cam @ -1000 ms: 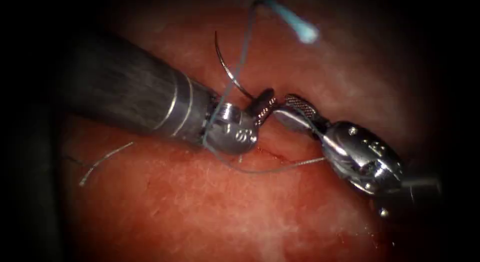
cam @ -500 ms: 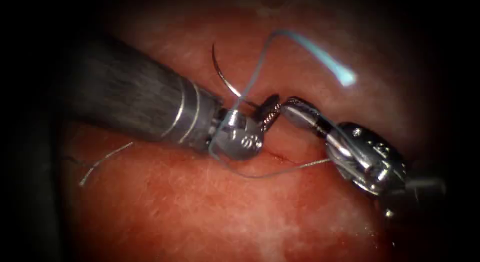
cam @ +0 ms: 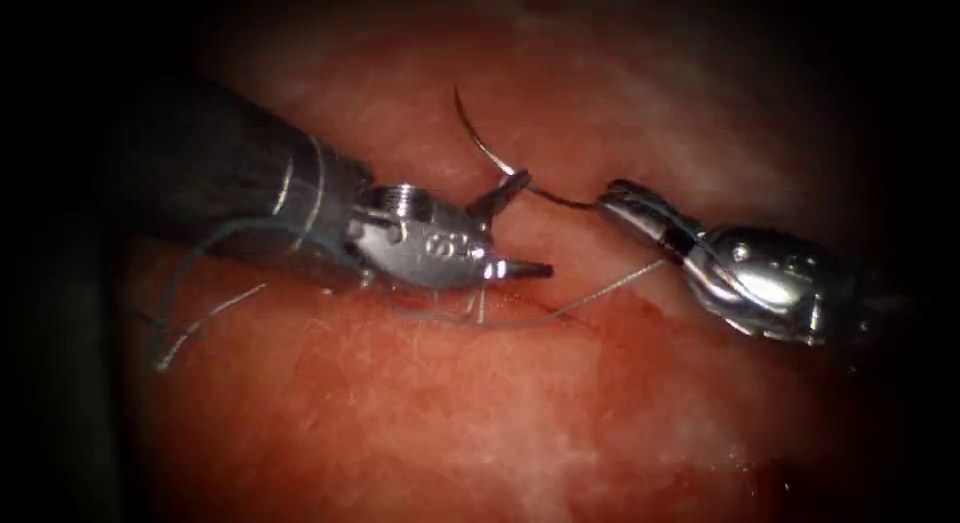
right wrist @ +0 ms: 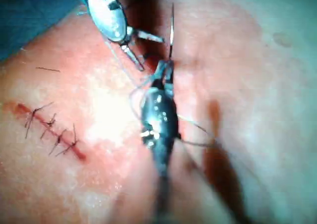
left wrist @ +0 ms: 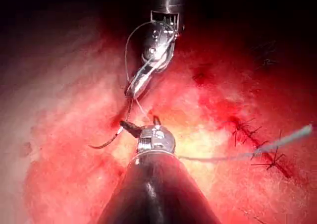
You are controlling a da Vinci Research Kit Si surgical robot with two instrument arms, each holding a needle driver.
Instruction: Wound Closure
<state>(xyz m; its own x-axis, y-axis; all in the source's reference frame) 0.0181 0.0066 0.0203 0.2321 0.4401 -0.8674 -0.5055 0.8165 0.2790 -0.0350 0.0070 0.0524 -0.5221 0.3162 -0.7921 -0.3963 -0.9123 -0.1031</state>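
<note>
The endoscope view shows the tissue (cam: 420,413) as a wet, reddish slab, paler and mottled toward the near edge and fading into darkness all around, so nothing of the room beyond it can be made out. The left tool (cam: 515,228) comes in from the picture's left on a dark shaft, and its two jaws stand apart, one tilted up beside the needle and the other pointing out level, gripping nothing. The right tool (cam: 615,195) reaches in from the picture's right with its jaws clamped together on the needle (cam: 490,153) near its thread end. The needle curves up and away from there, its sharp tip free in the air above the tissue, not in it. The thread (cam: 600,291) runs from under the right tool down across the thin red line of the cut (cam: 540,308), then loops back along the left tool's shaft. A loose cut end of thread (cam: 200,328) lies on the tissue to the left of the cut. In the left wrist view the tissue (left wrist: 64,135) is glistening and red, with a row of dark stitches (left wrist: 260,147) already closing part of the wound. The right wrist view shows the same row of stitches (right wrist: 52,132) on paler tissue.
</note>
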